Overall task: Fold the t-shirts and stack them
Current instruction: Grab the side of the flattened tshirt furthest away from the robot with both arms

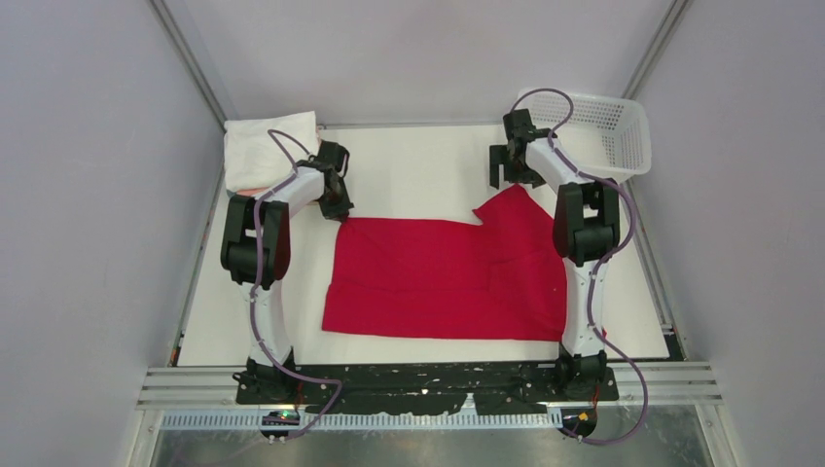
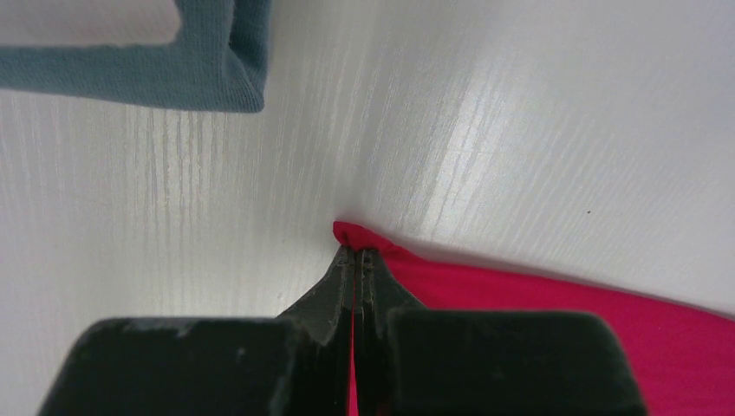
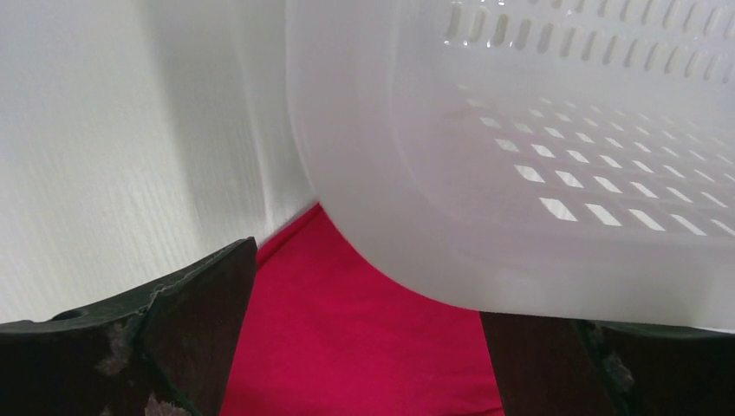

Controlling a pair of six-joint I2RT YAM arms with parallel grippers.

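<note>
Your left gripper [image 2: 355, 257] is clamped on a corner of the red t-shirt [image 1: 438, 277], which spreads flat to its right. Your right gripper [image 3: 364, 286] stands apart over the sleeve [image 3: 347, 373], with the mesh basket [image 3: 520, 130] just ahead.

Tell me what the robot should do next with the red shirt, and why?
Probably the right gripper should lower and close on the far right corner of the red shirt. The left gripper is shut on the far left corner, but the right one hangs open above the cloth beside the basket, holding nothing. With both corners pinched, the arms could likely start the fold.
</note>
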